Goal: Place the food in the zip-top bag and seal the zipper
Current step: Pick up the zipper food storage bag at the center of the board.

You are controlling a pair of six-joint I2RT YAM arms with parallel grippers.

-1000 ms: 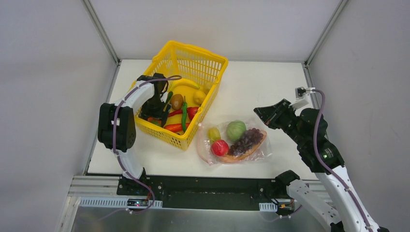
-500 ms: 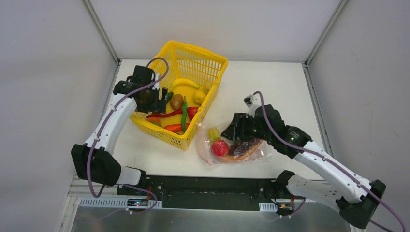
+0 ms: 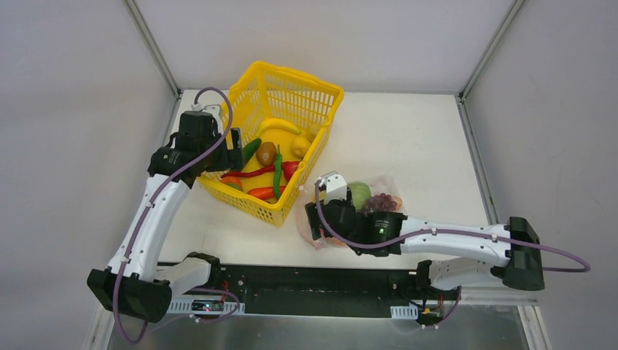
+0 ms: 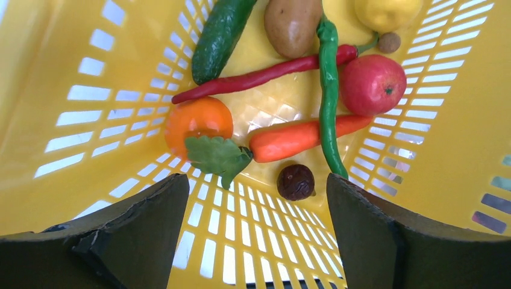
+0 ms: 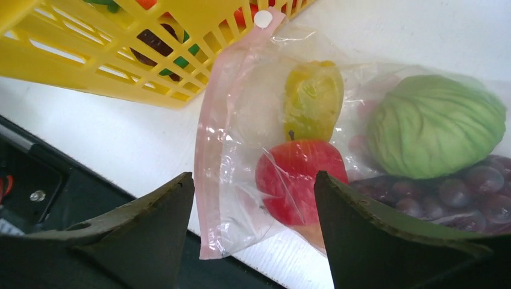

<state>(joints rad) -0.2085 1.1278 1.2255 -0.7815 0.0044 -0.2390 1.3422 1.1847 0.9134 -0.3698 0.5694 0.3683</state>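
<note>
Top external: right gripper [image 5: 253,176], jaws apart, hides much of the zip-top bag [image 3: 380,195]; left gripper [image 4: 256,180] gapes too.

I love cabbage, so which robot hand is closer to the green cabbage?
Right. The right gripper hovers open over the zip-top bag, with the green cabbage just beside it inside. The left gripper is away at the yellow basket.

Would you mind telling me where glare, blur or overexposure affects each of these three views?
Top external: even, soft light, sharp throughout, only faint shadows on the table. Left wrist: the basket slots blow out white. Right wrist: glare streaks on the zip-top bag veil the red apple.
</note>
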